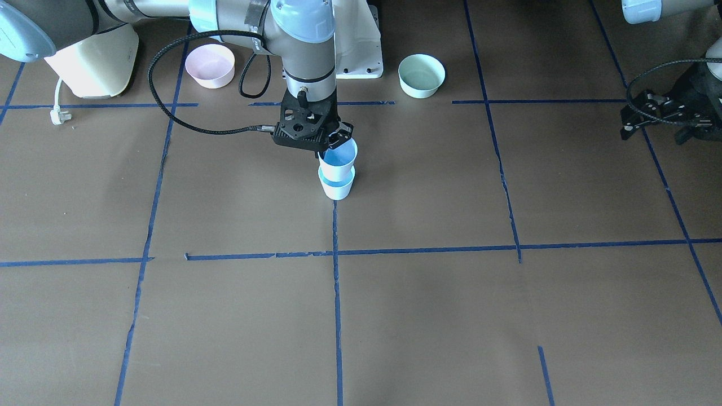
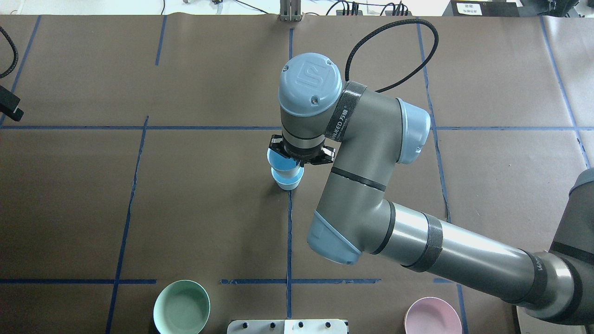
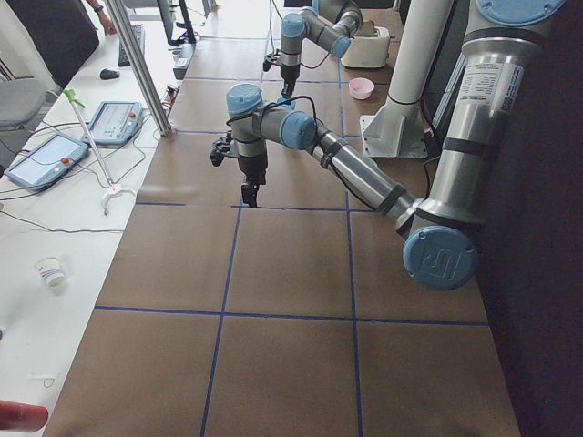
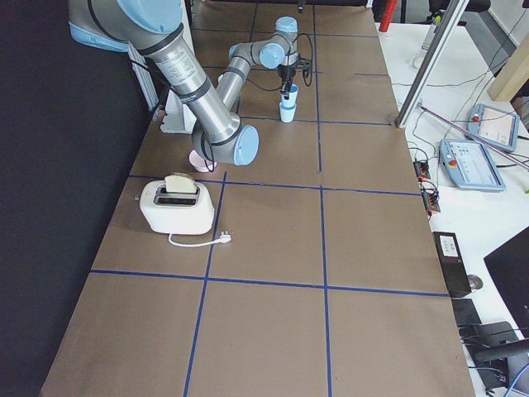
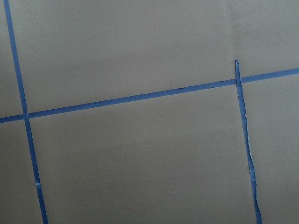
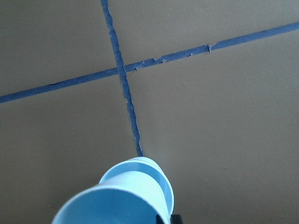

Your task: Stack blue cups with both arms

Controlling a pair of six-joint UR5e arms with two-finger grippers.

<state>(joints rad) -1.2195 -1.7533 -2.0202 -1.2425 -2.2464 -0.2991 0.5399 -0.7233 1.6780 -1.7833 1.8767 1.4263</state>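
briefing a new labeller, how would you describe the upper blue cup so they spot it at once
On the brown taped table, follow the right arm down to the right gripper near the middle. Two cups sit nested there; the upper blue cup is the one gripped at its rim, unlike the lower blue cup standing on the table.

Brown blue-taped table (image 1: 451, 316); on it lower blue cup (image 1: 337, 190), pink bowl (image 1: 210, 66), mint-green bowl (image 1: 421, 75), toaster (image 4: 178, 212)

Upper cup (image 1: 338, 160): pale blue, upright, rim pinched by right pincer (image 1: 340, 137), base dipping into the one below.
Lower cup (image 1: 337, 189): matching, upright on tabletop (image 1: 451, 197).
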